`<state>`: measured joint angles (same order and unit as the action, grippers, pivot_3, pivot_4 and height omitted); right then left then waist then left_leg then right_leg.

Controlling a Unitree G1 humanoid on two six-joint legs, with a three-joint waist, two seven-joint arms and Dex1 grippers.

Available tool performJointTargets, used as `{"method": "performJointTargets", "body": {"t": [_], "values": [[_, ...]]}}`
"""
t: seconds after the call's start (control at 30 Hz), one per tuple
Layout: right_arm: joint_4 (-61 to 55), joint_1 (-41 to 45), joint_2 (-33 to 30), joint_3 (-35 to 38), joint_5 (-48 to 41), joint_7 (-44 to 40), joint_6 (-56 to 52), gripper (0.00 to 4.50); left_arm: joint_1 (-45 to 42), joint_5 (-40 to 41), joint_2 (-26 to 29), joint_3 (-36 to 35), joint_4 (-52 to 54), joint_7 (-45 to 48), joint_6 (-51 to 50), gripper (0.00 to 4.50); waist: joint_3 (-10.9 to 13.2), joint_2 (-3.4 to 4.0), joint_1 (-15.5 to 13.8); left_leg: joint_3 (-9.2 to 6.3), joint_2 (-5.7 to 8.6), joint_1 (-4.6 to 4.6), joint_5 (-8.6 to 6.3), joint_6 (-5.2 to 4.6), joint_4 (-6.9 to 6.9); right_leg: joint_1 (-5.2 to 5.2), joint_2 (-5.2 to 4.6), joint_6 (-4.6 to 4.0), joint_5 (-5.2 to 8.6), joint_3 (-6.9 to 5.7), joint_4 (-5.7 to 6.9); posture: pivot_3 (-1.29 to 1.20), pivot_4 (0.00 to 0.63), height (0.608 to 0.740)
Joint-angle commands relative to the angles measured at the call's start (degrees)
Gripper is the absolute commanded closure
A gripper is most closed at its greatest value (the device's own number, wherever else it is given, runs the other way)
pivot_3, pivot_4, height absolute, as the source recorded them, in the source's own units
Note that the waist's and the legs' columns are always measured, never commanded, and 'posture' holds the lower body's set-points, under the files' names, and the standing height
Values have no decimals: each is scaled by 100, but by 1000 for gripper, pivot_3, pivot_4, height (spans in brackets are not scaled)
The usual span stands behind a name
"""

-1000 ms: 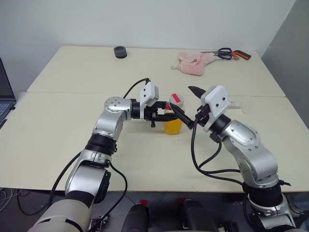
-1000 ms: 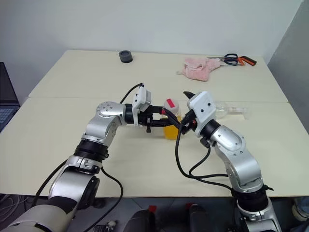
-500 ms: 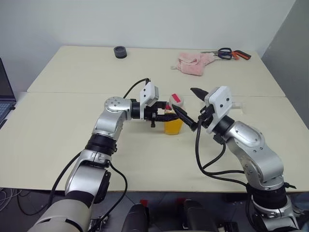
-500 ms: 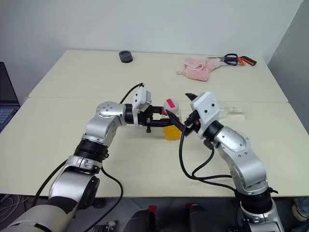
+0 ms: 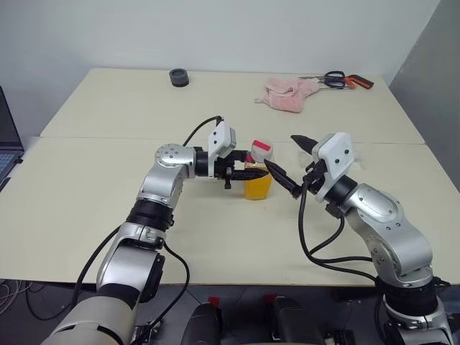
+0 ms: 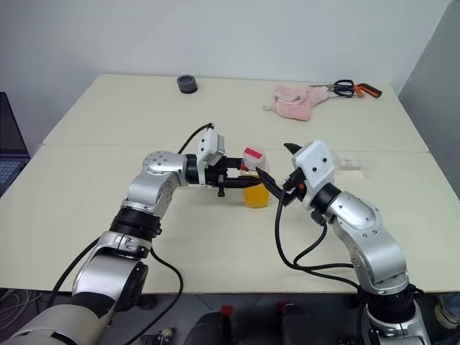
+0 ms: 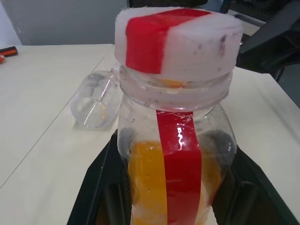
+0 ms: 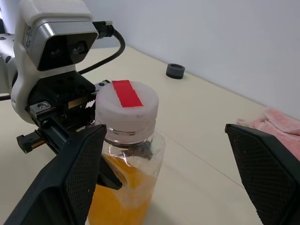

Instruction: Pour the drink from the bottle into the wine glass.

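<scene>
Two pale cream tables (image 5: 93, 194) stand end to end before a plain light wall, with a seam running across between them. On the nearer table, close to the seam, the bottle (image 5: 258, 172) stands upright. It is clear plastic with a red strip running up its side and over its white cap (image 8: 126, 99), and the drink (image 7: 145, 180), an orange-yellow liquid, fills roughly its lower half.

The left gripper (image 5: 243, 169) reaches in level from the robot's left and is clamped on the body of the bottle. In the left wrist view a black finger (image 7: 101, 187) lies against each side of it.

The right gripper (image 5: 289, 164) stands just to the right of the bottle with its two black fingers spread wide and nothing between them. In the right wrist view the bottle stands close beside one finger (image 8: 70, 176), and the pictures do not settle whether they touch.

The wine glass (image 7: 96, 98) lies on its side on the table to the right of the bottle and a little further back, well apart from it.

On the far table lie a small dark ring-shaped object (image 5: 179, 77), a crumpled pink cloth (image 5: 287, 94) and a pair of scissors (image 5: 338, 79) with dark and orange handles. A laptop edge (image 5: 8, 140) shows at the far left.
</scene>
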<state>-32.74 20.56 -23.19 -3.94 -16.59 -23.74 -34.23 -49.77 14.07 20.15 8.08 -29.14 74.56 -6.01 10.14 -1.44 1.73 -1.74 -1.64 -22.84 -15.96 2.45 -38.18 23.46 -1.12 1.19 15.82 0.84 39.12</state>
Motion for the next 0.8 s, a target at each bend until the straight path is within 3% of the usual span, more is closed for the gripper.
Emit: {"method": "performJointTargets", "body": {"t": [0.03, 0.2, 0.8], "values": [[-467, -93, -168, 338, -371, -200, -141, 188, -169, 93, 35, -113, 157, 43, 82, 2811, 0, 0, -2, 0, 0, 0, 0, 0, 0, 0, 0, 0, 0, 0, 0, 0, 150, 740], [-880, -124, -274, 346, -987, -446, -513, 188, -170, 95, 40, -113, 147, 53, 88, 2811, 0, 0, 8, -2, -1, 1, 0, 0, 0, 0, 1, 0, 0, 0, 1, 0, 150, 740], [-40, 647, 183, -626, 252, 80, 209, 188, -235, 70, 5, -116, 74, 72, 120, 2811, 0, 0, 4, -2, 0, 1, 0, 0, -1, -2, 1, 0, 0, -1, 0, 0, 150, 740]]}}
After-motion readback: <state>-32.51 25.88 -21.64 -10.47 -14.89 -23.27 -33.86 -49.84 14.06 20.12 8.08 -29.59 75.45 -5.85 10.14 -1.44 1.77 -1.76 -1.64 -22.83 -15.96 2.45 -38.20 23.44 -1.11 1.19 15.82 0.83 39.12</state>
